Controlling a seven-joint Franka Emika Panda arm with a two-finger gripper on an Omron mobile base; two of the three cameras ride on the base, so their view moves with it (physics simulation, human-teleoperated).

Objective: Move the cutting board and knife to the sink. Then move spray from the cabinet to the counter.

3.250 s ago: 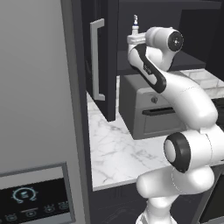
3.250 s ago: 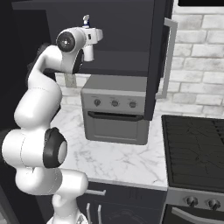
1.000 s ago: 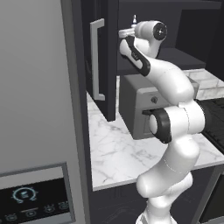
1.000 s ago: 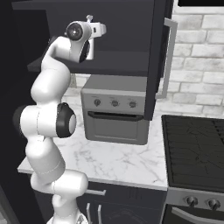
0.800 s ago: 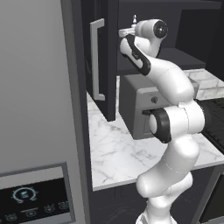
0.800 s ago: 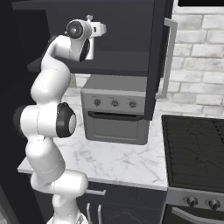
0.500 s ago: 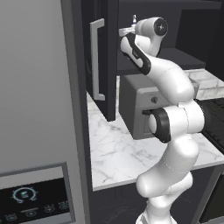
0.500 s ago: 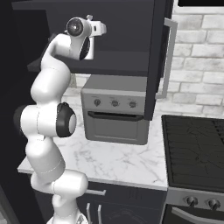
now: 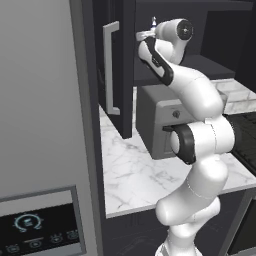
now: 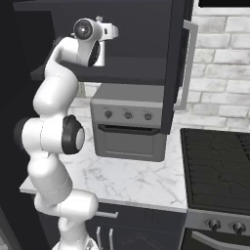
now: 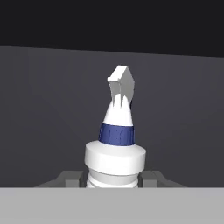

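The spray (image 11: pixel 116 131), a slim white bottle with a blue band and a trigger nozzle, stands upright on the shelf inside the open dark cabinet (image 9: pixel 122 70). My gripper (image 11: pixel 114 179) reaches in at shelf height with a finger on each side of the bottle's body. I cannot tell whether the fingers press on it. In the left base view the nozzle of the spray (image 9: pixel 153 22) pokes up just above the gripper (image 9: pixel 145 35). The white marble counter (image 9: pixel 130 170) lies below. The cutting board, knife and sink are out of view.
A grey toaster oven (image 10: pixel 129 129) sits on the counter (image 10: pixel 132 178) under the shelf. The open cabinet door (image 10: pixel 178 58) with its silver bar handle hangs right of the arm. A black stove (image 10: pixel 215 166) is at the right, and a tall grey fridge (image 9: pixel 40 125) at the left.
The arm has stretched up and further into the cabinet toward the spray. Over the last second the hand has only edged slightly; the bottle has stayed upright in place.
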